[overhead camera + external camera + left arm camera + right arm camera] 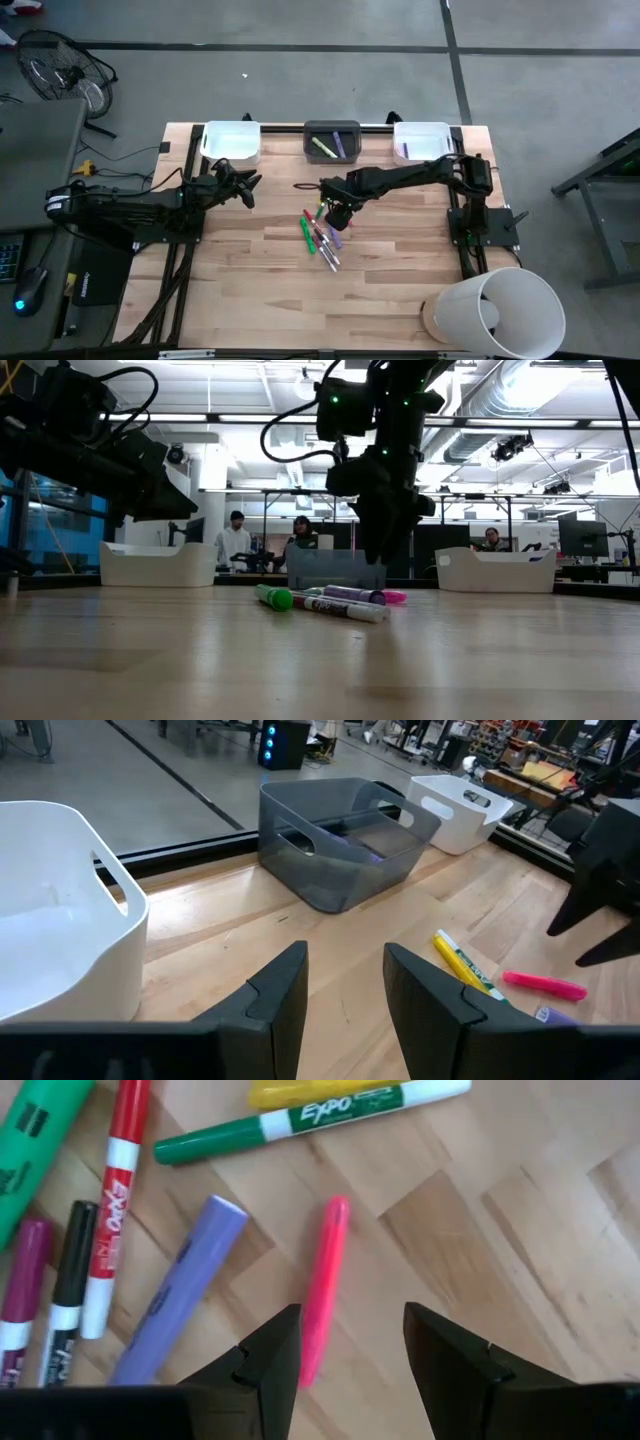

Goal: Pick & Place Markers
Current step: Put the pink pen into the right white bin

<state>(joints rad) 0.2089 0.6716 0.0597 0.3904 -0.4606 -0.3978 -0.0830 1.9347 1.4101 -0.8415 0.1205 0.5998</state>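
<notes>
Pink, the marker (322, 1285) lay flat on the wooden surface (520, 1210) just ahead of the right end effector (350, 1345), its near end beside one finger, among the other markers (322, 235). That end effector was released, holding nothing. The left end effector (345, 990), also released and empty, waited near the white bin (60, 910).

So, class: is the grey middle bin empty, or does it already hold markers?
Not empty. From above, the grey bin holds a yellow-green marker and a purple marker; more markers lie loose on the table.
</notes>
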